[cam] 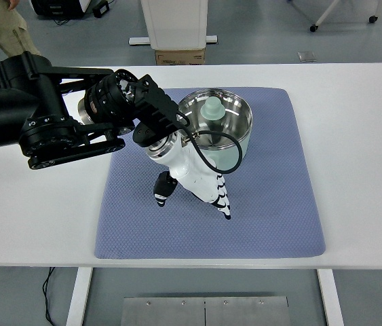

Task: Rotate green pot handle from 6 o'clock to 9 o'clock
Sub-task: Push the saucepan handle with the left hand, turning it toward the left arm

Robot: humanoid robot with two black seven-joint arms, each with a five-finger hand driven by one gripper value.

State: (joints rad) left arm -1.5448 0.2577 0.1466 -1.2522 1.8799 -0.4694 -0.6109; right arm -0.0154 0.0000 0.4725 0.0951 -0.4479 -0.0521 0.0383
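Observation:
The pot (235,139) has a pale green outside and a shiny steel inside, and stands on the blue-grey mat (272,204) a little behind its middle. A pale green knob-shaped piece (212,109) shows at the pot's far inner side. My left hand (194,204) reaches in from the left, and its white palm lies against the pot's near-left side. Its fingers (221,198) stretch toward the near right over the mat, and the thumb (163,189) is spread apart to the left. I see nothing held. The palm hides the near-left part of the pot's wall and any handle there.
The mat lies on a white table (360,136). The black left forearm (48,122) covers the table's left part. A person's trouser leg (1,27) shows at the top left. A cardboard box (179,56) sits on the floor behind the table.

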